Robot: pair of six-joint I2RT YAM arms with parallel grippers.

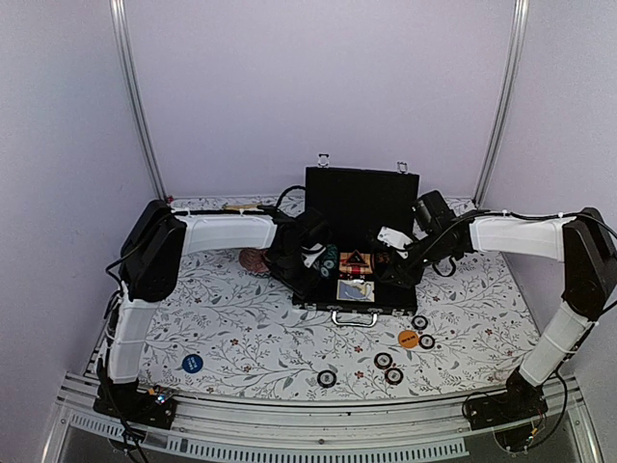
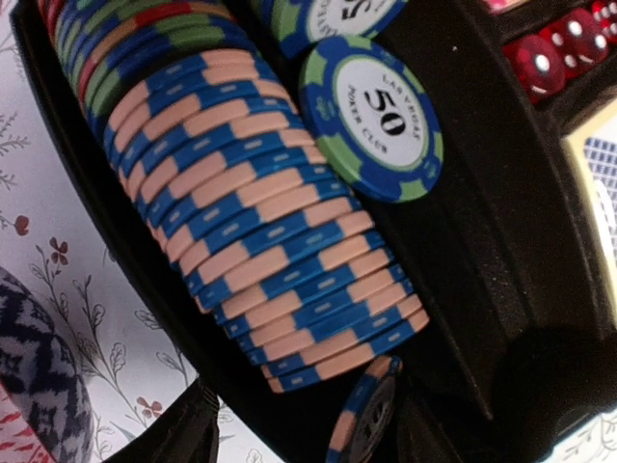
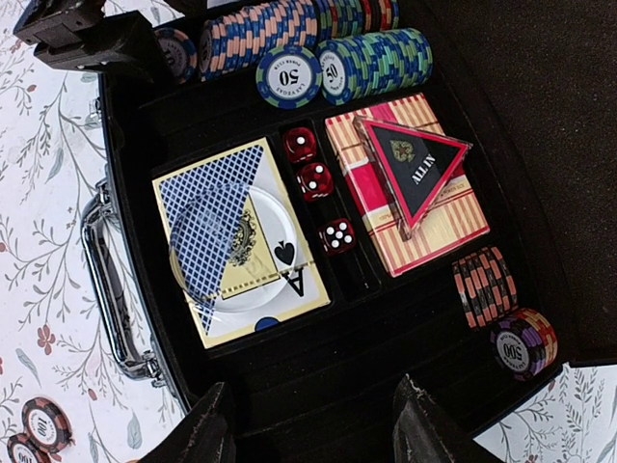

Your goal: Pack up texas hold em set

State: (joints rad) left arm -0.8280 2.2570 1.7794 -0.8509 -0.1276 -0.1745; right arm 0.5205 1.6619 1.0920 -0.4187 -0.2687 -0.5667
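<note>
Black briefcase (image 1: 362,198) (lid up) ringed by loose chips (image 1: 327,378).

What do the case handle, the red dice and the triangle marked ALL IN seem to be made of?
The case handle is likely polished metal: bright silver reflections. The red dice look like translucent plastic, as light glows through them. The triangle seems clear acrylic with a black and red face; its edges look glassy.
</note>
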